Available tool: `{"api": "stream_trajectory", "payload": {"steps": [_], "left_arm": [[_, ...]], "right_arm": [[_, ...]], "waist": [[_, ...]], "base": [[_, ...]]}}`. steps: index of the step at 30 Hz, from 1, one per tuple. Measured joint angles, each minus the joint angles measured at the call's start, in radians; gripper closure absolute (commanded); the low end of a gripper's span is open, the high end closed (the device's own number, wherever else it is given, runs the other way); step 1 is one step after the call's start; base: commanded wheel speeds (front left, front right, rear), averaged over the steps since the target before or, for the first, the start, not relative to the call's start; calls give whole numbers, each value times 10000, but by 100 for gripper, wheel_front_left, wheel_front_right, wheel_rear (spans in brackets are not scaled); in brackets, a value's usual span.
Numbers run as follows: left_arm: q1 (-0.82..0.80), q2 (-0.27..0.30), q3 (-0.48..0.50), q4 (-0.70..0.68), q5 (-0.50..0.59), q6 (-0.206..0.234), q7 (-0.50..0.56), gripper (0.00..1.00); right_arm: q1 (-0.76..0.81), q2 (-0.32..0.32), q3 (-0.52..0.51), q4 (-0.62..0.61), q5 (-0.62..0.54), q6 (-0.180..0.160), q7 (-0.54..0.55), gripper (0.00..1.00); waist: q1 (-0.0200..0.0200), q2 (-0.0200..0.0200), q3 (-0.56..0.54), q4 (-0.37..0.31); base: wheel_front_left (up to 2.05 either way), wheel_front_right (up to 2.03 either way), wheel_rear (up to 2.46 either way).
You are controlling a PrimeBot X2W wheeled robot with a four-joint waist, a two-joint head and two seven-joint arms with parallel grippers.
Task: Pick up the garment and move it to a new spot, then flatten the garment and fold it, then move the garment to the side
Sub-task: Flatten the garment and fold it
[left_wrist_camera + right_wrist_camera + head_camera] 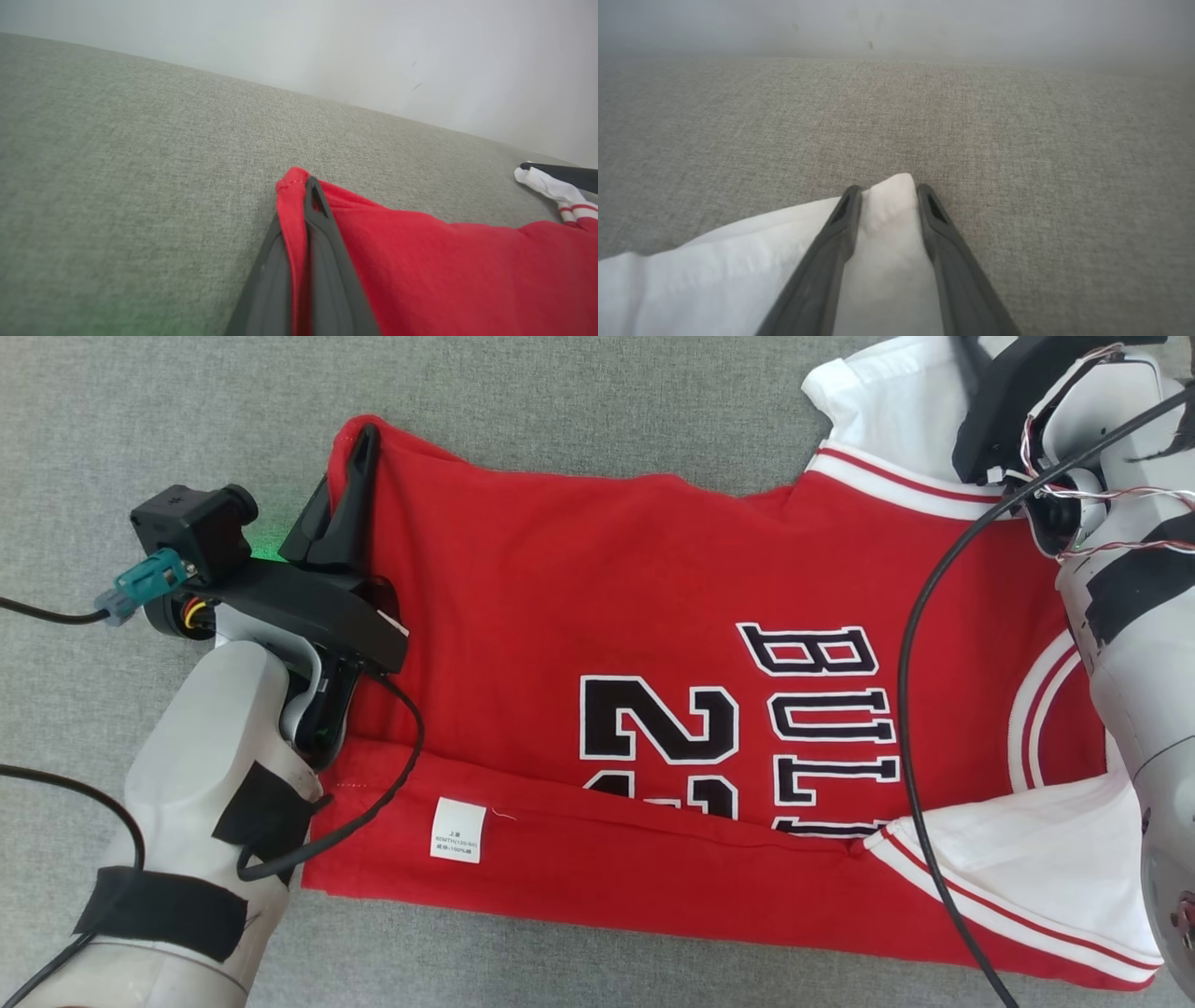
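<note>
Mid-fold here: my left claw (306,205) is clamped on the red hem corner of the jersey (597,616) lying on the grey surface (140,411), right claw (887,196) straddles the white sleeve tip, can't tell if gripping, so next I'd bring that far edge over evenly.

Soft, even light is cast with faint shadows; the far edge of the grey woven fabric surface (1017,140) is blurred (right wrist view).

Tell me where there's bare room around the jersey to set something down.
Bare grey fabric surface lies beyond the jersey's far edge, and left of it past the left gripper. Crowded: the white sleeve corner by the right gripper.
</note>
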Motion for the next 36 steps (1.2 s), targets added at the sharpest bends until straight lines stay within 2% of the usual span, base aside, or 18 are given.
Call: {"api": "stream_trajectory", "payload": {"steps": [8, 18, 30, 36], "left_arm": [[12, 151, 261, -58, -96, 0, 0, 100], [425, 382, 535, -132, -265, -6, 2, 100], [1595, 813, 775, -320, -671, -4, 13, 100], [2413, 1032, 865, -456, -853, 2, 15, 100]], "right_arm": [[-27, 140, 182, -224, 236, 0, -963, 100], [747, -130, 717, -1037, 1465, 0, -1829, 100], [2788, -1151, 1636, -3710, 3649, 0, -2562, 100], [4603, -1820, 2061, -5637, 4771, 0, -2642, 100]], "waist": [[1, 3, -22, -210], [4, 4, -435, -477], [3, 5, -1199, -850], [2, 4, -1744, -1095]], "base": [[0, 0, 0], [0, 0, 0], [0, 0, 0], [0, 0, 0]]}}
